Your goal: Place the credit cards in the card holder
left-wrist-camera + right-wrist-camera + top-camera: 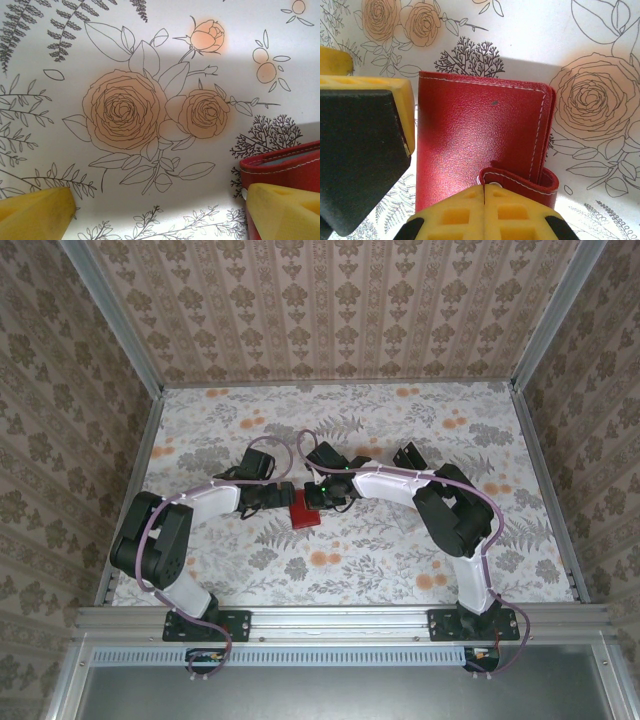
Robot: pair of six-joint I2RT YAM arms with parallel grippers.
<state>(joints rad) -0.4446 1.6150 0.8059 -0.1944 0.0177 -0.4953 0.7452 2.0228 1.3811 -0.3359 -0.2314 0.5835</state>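
Observation:
The red card holder [304, 515] lies folded on the flowered table between both arms. Its stitched cover [480, 130] is up and its snap strap [530, 182] wraps round the near right edge. My right gripper [484, 192] is shut, its yellow tips pressed together right at the strap's end. My left gripper [160, 215] stands open just left of the holder, nothing between its fingers; its right finger [285, 210] overlaps the holder's edge [285, 162]. A small flat black piece [408, 455], apparently the credit cards, lies behind the right arm.
The left gripper's yellow and black finger [365, 150] stands close beside the holder's left side. Patterned walls and metal rails [545, 500] bound the table. Open cloth stretches in front of and behind the arms.

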